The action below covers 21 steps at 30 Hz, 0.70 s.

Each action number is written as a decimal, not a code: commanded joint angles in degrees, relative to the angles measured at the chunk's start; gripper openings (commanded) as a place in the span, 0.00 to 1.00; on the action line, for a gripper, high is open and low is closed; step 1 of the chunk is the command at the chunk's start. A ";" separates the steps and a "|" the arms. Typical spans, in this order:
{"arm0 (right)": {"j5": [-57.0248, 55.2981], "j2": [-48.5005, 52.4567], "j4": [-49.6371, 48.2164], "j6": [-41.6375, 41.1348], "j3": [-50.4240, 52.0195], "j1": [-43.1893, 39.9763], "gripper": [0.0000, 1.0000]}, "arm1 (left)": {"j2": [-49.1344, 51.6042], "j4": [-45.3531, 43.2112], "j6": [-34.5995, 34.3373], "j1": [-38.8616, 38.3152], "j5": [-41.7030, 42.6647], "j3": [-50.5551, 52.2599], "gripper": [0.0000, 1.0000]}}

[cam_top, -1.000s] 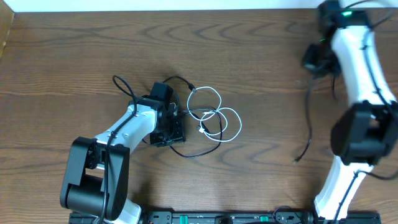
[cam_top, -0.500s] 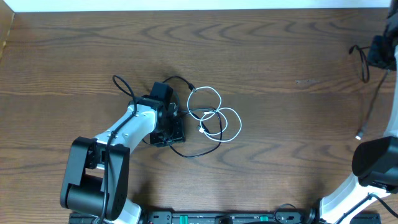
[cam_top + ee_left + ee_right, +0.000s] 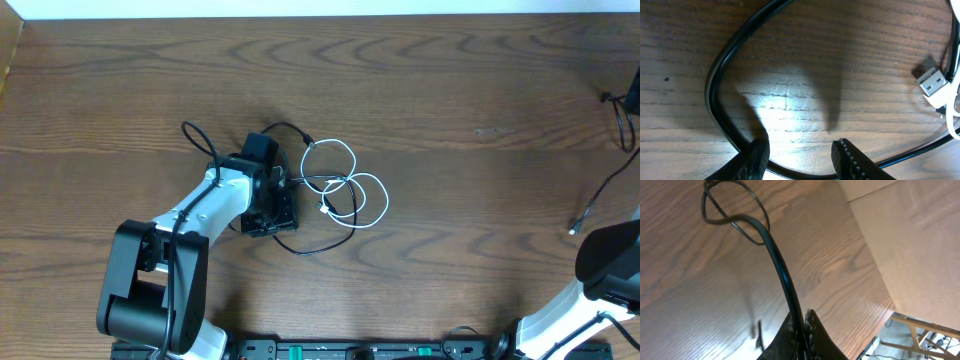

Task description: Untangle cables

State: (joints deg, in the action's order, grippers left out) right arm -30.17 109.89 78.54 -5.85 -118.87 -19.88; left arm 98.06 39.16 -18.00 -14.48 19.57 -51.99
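Observation:
A white cable [image 3: 352,186] lies in loose loops at the table's middle, crossed by a thin black cable [image 3: 300,247]. My left gripper [image 3: 276,200] rests low beside them. In the left wrist view it [image 3: 800,156] is open, with a black cable [image 3: 714,95] curving past its left finger and across between the fingertips; a white USB plug [image 3: 931,82] lies to the right. My right gripper [image 3: 801,326] is shut on another black cable [image 3: 775,255]. That cable hangs at the overhead view's right edge [image 3: 608,190], its plug end [image 3: 577,228] near the table.
The table's right edge and pale floor [image 3: 900,240] show beyond it in the right wrist view. The right arm's base [image 3: 610,270] stands at the lower right. A black rail [image 3: 350,350] runs along the front edge.
My right arm has swung right to the table's edge, carrying the black cable with it, and is now mostly out of the overhead view. The left arm and the middle cables have not moved.

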 commanded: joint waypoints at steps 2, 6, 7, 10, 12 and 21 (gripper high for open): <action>0.66 0.17 -0.70 -1.40 -0.15 -0.48 0.11 | 0.42 0.39 0.11 -0.13 -0.76 1.38 0.46; 15.65 0.17 -2.19 -1.40 -0.15 -0.50 0.60 | 0.42 0.37 0.11 -0.13 -0.76 1.38 0.46; 19.78 0.17 -2.34 -1.38 -0.15 -0.50 0.66 | 0.42 0.37 0.11 -0.13 -0.76 1.38 0.46; 30.16 0.17 -2.47 -1.38 -0.15 -0.31 0.70 | 0.42 0.37 0.11 -0.13 -0.76 1.38 0.46; 34.84 0.17 -2.25 -1.38 -0.15 0.09 0.69 | 0.42 0.37 0.11 -0.13 -0.76 1.38 0.46; 38.38 0.17 5.09 -0.28 0.17 0.59 0.51 | 0.42 0.37 0.11 -0.13 -0.76 1.38 0.46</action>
State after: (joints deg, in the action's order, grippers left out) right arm 6.46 109.89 82.11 -6.57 -118.87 -19.55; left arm 98.06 39.16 -18.00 -14.48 19.57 -51.99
